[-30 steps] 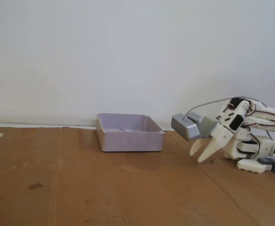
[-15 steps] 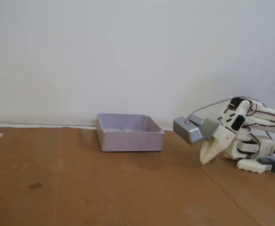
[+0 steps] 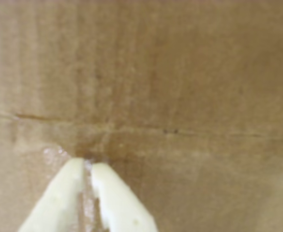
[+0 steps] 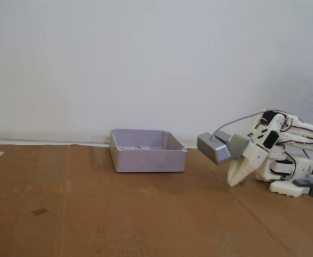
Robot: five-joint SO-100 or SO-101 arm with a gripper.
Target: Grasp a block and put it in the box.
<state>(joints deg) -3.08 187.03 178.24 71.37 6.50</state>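
Matt brown cardboard sheet (image 4: 119, 214), smooth lilac-grey plastic box (image 4: 148, 159), white plastic gripper (image 4: 233, 184)

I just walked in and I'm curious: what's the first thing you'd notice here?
In the fixed view, the white robot arm crouches at the right, its gripper closed and pointing down at the brown cardboard. A pale lilac box sits mid-table by the white wall. No block shows anywhere.

We see lilac-grey box (image 4: 147, 155), brown cardboard sheet (image 4: 92, 214) w/ darker crease lines, white arm (image 4: 284, 160), silver-grey cam module (image 4: 214, 148), off-white wall (image 4: 145, 59).
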